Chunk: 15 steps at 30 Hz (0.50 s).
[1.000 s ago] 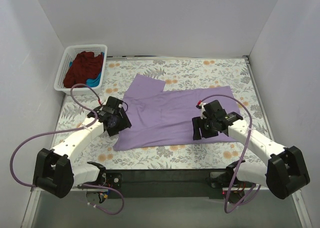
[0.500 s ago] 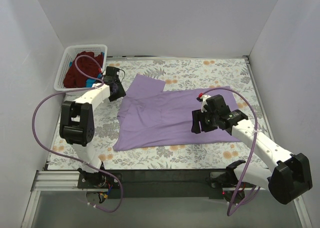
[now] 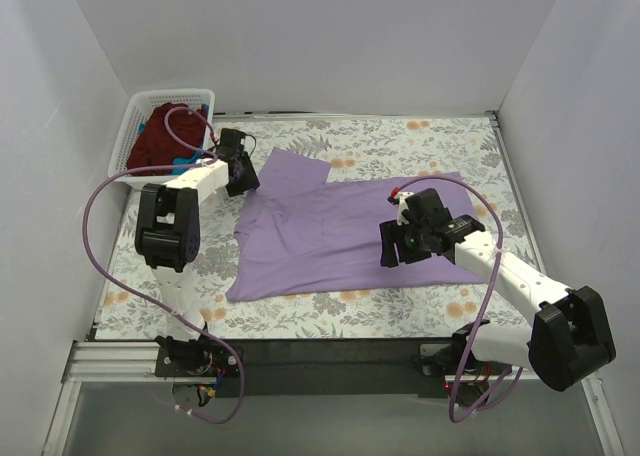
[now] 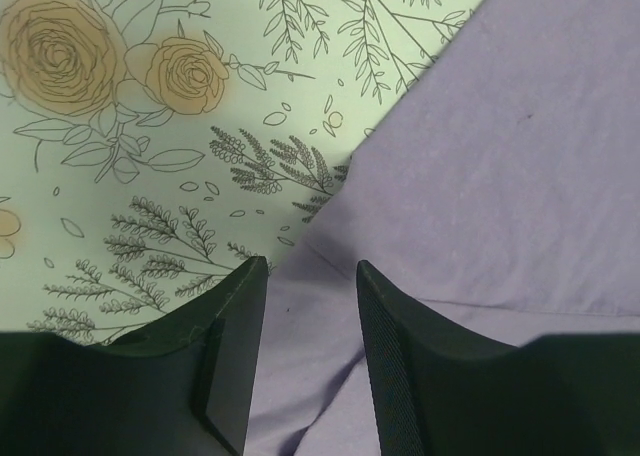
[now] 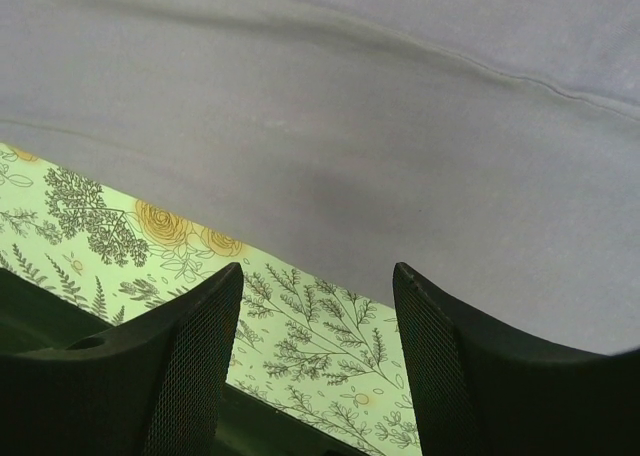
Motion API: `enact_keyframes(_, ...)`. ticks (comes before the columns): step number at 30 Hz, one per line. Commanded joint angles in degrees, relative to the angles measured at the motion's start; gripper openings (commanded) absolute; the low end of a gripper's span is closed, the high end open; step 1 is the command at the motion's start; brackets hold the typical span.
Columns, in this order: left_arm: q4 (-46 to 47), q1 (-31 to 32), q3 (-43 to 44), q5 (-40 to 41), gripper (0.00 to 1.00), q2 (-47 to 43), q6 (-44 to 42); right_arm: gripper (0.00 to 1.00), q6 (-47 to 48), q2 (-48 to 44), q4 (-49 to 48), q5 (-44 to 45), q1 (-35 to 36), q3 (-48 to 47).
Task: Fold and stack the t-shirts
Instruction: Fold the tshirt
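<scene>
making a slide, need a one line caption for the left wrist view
Open left gripper above the edge of a light lavender cloth t-shirt on a floral-print table.

Shirts: one lavender shirt (image 3: 340,231) on the table (image 3: 420,136); maroon cloth (image 3: 160,141) and blue cloth (image 3: 186,162) lie heaped, number of pieces unclear
Baskets: one basket (image 3: 122,148)
Arms: two
Grippers: two, left gripper (image 3: 243,176) and right gripper (image 3: 390,253)
Cables: two, left cable (image 3: 95,201) and right cable (image 3: 495,316)
Tables: one
</scene>
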<state>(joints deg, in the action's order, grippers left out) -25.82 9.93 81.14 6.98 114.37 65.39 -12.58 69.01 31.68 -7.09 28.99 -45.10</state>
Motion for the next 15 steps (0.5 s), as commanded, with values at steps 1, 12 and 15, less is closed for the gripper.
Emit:
enact_keyframes(1,1.3,0.1,1.7,-0.9,0.40,1.8,-1.1,0.68,0.9,0.4,-2.8,-0.2,0.2,1.1)
enact_keyframes(12,2.2,0.1,-0.7,-3.2,0.32,4.5,-1.6,0.68,-0.3,1.4,-4.2,3.2,0.1,-1.6)
enact_keyframes(15,2.3,0.3,-1.5,-3.9,0.23,4.4,-1.7,0.68,0.4,3.3,-4.3,5.2,-0.9,-4.1)
